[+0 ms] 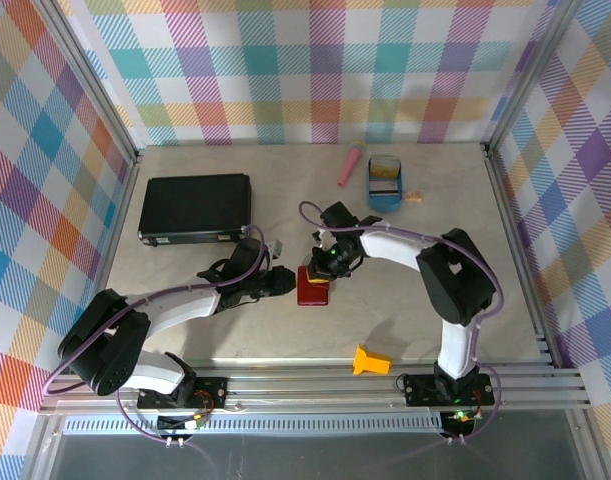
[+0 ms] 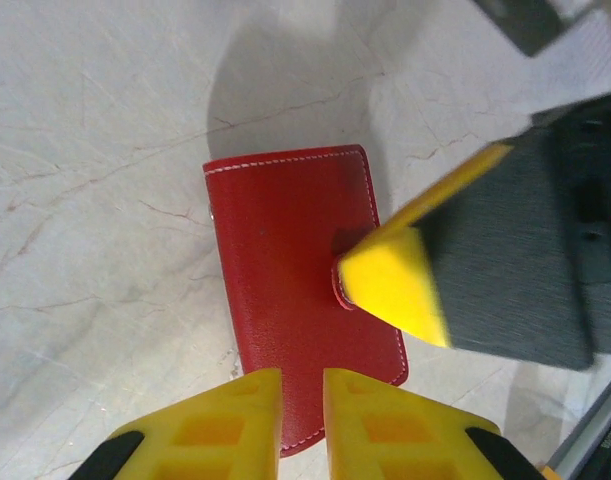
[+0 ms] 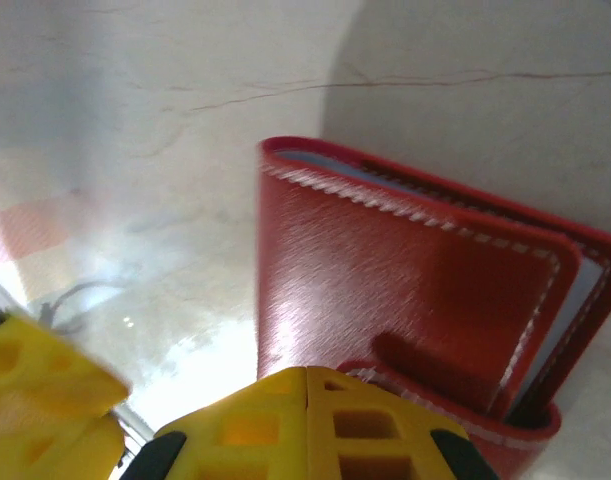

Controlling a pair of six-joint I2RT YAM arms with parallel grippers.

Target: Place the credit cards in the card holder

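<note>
right gripper [image 3: 307, 400] closed, tip-down — over card holder [image 2: 285, 250]

- Back wall [image 1: 325, 70]: fabric panel, pastel plaid in teal, purple, orange and yellow.
- Left wall [image 1: 35, 200] and right wall [image 1: 585, 200]: same plaid, set diagonally.
- Corner posts [image 1: 100, 85]: bare aluminium profile.
- Table top [image 1: 285, 340]: pale, marble-veined, matte.
- Near rail [image 1: 315, 385]: slotted aluminium.
- Light: even overhead; soft shadows, one bright glare patch [image 3: 185, 330].

Flat black rectangular case [image 1: 195, 207] back left, pink cylindrical stick [image 1: 350, 163] beside blue oval tray [image 1: 385, 203], orange plastic piece [image 1: 370, 360] front edge
</note>
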